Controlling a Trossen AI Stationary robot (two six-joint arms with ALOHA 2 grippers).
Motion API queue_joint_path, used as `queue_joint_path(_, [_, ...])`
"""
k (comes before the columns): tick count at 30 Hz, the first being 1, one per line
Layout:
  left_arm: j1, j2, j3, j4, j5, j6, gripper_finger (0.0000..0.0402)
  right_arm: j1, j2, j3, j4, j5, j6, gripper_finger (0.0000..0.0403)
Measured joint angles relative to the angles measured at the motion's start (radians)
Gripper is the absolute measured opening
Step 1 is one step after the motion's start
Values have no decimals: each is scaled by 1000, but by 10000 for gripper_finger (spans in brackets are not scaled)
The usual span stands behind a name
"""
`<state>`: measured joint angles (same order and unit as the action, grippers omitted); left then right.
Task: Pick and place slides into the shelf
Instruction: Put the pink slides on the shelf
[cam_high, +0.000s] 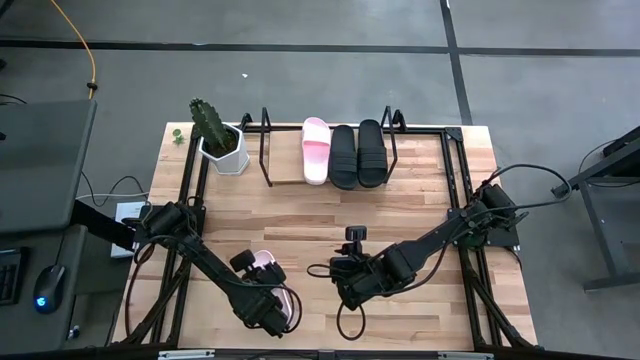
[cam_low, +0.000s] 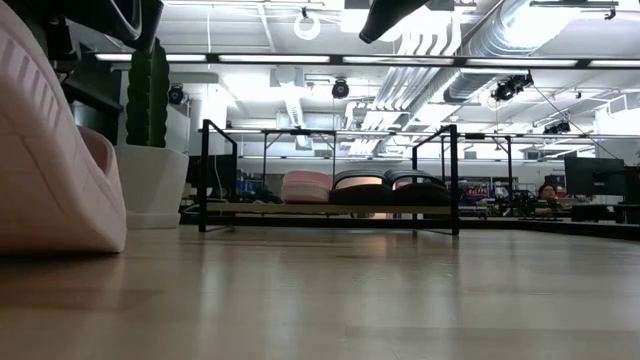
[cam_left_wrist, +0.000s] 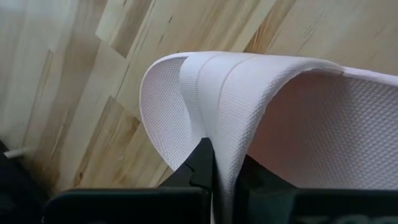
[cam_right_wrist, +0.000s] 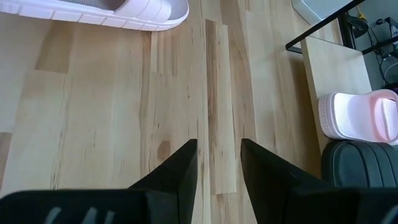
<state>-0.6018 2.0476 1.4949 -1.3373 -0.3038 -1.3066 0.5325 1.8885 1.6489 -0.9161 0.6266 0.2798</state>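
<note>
The left gripper (cam_high: 268, 312) is pinching the wide strap of the pale pink foam slide (cam_left_wrist: 261, 118); the black wire-frame shelf (cam_high: 268, 150) is lying well beyond. The right gripper (cam_right_wrist: 219, 162) is idling, fingers narrowly apart.

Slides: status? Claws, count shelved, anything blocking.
Left claw shut on last pink slide at table's near edge. Right claw open, empty, mid-table. Shelf holds one pink, two black. Path to shelf looks clear.
</note>
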Motion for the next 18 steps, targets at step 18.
queue_joint_path(18, [0,-2,57,-189,-60,79,4,0,0,0,0,7,-10,114])
